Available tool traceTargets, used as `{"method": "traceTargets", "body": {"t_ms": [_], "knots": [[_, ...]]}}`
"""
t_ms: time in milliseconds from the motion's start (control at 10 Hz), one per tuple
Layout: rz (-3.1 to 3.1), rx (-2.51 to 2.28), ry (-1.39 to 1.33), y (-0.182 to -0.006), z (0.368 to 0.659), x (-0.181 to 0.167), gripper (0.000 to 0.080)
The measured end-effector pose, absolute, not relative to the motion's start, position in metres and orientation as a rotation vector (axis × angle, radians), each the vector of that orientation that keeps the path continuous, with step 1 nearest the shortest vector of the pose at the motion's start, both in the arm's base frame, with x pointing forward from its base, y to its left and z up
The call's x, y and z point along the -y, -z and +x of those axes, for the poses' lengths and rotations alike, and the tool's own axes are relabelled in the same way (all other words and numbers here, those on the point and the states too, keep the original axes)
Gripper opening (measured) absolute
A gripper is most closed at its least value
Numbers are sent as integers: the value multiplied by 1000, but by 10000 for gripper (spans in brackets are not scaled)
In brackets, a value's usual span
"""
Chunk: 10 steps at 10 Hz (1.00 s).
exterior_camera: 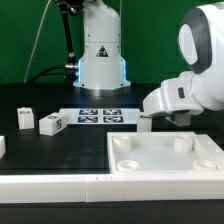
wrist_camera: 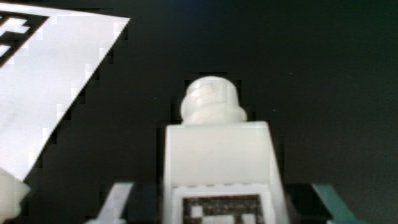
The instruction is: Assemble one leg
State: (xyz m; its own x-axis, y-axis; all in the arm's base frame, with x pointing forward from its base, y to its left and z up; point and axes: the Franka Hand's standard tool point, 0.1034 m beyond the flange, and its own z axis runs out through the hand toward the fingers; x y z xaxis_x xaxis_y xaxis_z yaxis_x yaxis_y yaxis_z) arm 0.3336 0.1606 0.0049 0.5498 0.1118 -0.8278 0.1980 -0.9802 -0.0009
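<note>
In the wrist view a white leg (wrist_camera: 217, 150) lies lengthwise between my two fingers (wrist_camera: 118, 203), its threaded tip pointing away and its marker tag facing the camera. A dark gap shows on each side of it, but the jaws are closed on it. In the exterior view my gripper (exterior_camera: 146, 123) is low over the black table, just behind the back edge of the large white square piece (exterior_camera: 165, 158); the leg under it is hidden there. Two more legs (exterior_camera: 25, 118) (exterior_camera: 50, 123) lie at the exterior view's left.
The marker board (exterior_camera: 100, 115) lies on the table left of my gripper and shows in the wrist view (wrist_camera: 54, 85). The robot base (exterior_camera: 100, 55) stands behind it. A white rail (exterior_camera: 50, 185) runs along the front. Another white part (exterior_camera: 2, 146) sits at the exterior view's left edge.
</note>
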Motion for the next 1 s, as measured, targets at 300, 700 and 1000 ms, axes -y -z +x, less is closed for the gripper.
{"method": "traceTargets", "body": {"t_ms": [300,700,1000], "knots": [[2683,-269,1423,-5,334,-161,285],[2709,-284,1366,-67,352,-160,287],[2740,-287,1311,-70,355,-160,287]]}}
